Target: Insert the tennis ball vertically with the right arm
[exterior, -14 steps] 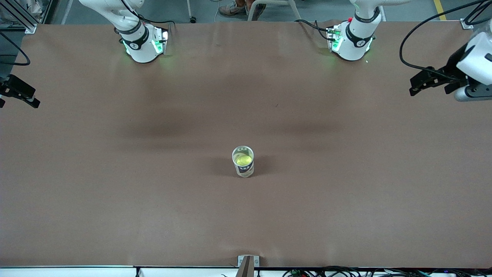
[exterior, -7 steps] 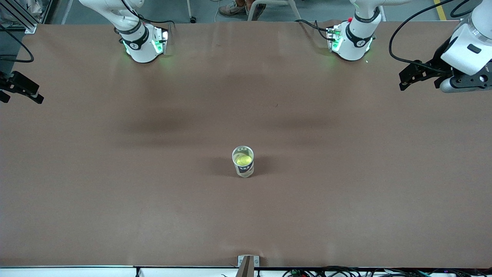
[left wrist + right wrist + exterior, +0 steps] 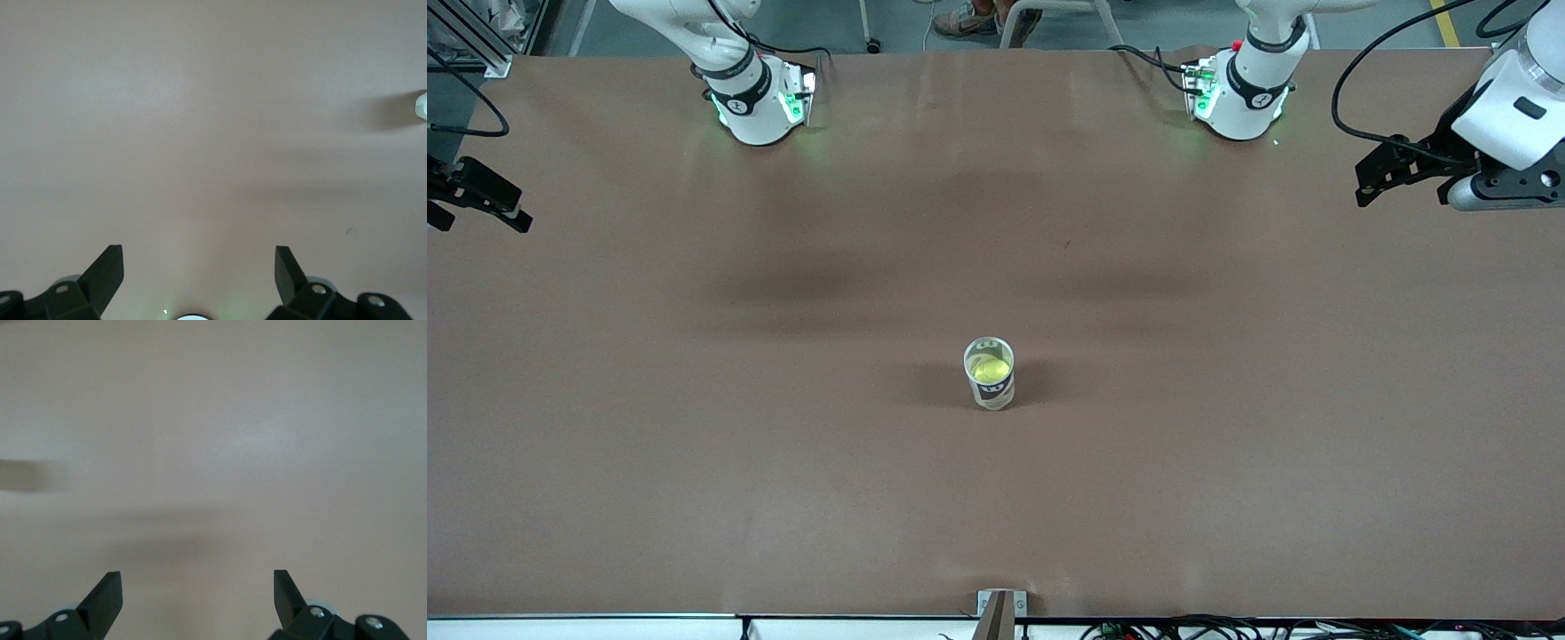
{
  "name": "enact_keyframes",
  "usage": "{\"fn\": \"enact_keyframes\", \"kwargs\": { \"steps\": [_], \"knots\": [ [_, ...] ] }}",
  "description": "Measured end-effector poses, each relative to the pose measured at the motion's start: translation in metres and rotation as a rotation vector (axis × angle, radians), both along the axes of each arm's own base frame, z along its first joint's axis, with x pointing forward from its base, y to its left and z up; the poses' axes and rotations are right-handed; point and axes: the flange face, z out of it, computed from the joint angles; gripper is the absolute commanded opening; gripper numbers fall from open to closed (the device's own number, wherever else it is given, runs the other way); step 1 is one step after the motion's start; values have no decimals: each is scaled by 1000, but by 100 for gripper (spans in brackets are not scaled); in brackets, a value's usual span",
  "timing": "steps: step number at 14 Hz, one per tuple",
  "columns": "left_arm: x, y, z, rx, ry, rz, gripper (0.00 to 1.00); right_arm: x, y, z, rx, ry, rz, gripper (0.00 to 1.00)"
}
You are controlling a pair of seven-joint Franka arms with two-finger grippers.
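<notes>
A clear tube (image 3: 989, 384) stands upright near the middle of the brown table (image 3: 783, 498). A yellow tennis ball (image 3: 991, 370) sits inside it, seen through the open top. My right gripper (image 3: 482, 204) hangs open and empty over the table's edge at the right arm's end, well away from the tube. Its wrist view shows its spread gripper (image 3: 197, 590) over bare table. My left gripper (image 3: 1398, 180) is open and empty over the left arm's end. Its wrist view (image 3: 199, 267) shows bare table and a pale thing (image 3: 421, 107) with a shadow at the picture's edge.
The two arm bases (image 3: 756, 102) (image 3: 1238, 93) stand along the table's edge farthest from the front camera. A small metal bracket (image 3: 1000, 606) sits at the nearest edge. Cables (image 3: 1227, 629) lie along that edge.
Both grippers have drifted a little toward the bases' side of the table. The tube and ball have not moved.
</notes>
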Motion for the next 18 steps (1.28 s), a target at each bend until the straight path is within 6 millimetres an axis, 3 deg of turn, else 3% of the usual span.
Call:
{"fn": "enact_keyframes", "kwargs": {
  "steps": [9, 18],
  "knots": [
    [7, 18, 3, -4, -7, -40, 100, -1, 2, 3, -1, -4, 4, 100],
    [15, 12, -1, -5, -2, 33, 100, -1, 5, 3, -2, -6, 10, 100]
  ]
}}
